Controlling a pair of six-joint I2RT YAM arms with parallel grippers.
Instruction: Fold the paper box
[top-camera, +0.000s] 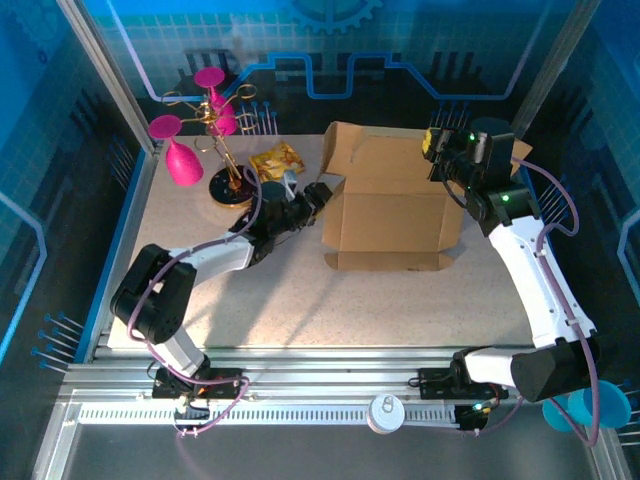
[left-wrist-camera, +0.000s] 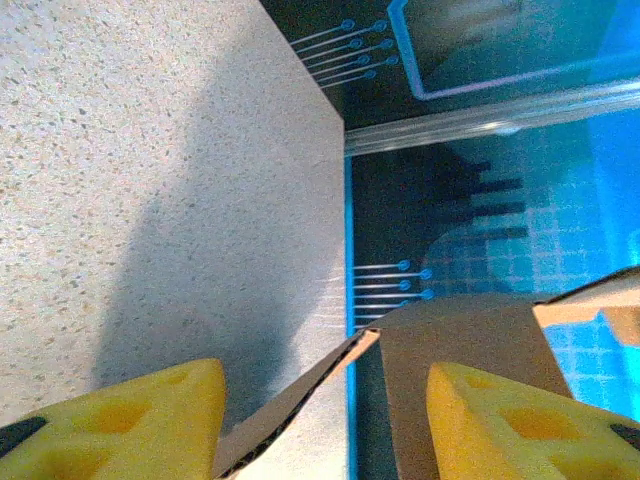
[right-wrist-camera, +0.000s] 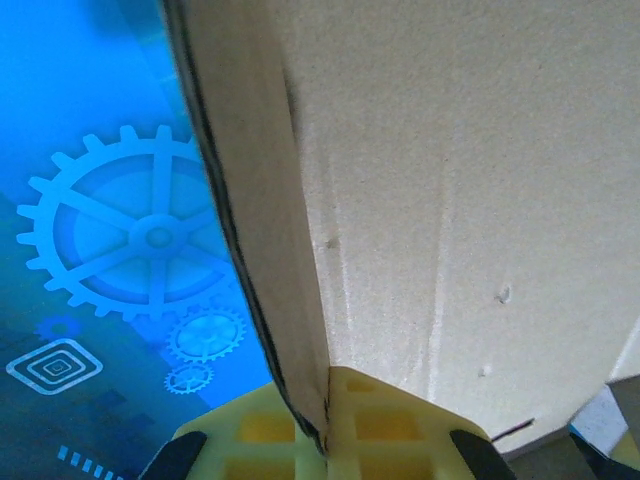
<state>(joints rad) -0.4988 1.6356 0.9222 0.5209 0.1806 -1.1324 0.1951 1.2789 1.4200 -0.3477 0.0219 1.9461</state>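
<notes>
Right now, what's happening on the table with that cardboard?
Both arms are working on the paper box, which stands half formed mid-table with flaps up. The right end effector is clamped on an upright panel at the far right corner. The left end effector is open, straddling a panel edge on the box's left side.

Brown cardboard box stands half-folded mid-table; walls upright; top open; front flap flat on the table

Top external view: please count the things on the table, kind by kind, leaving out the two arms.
Paper box: 1
Yellow snack packet: 1
Gold rack: 1
Pink glasses: 2
Total: 5
</notes>
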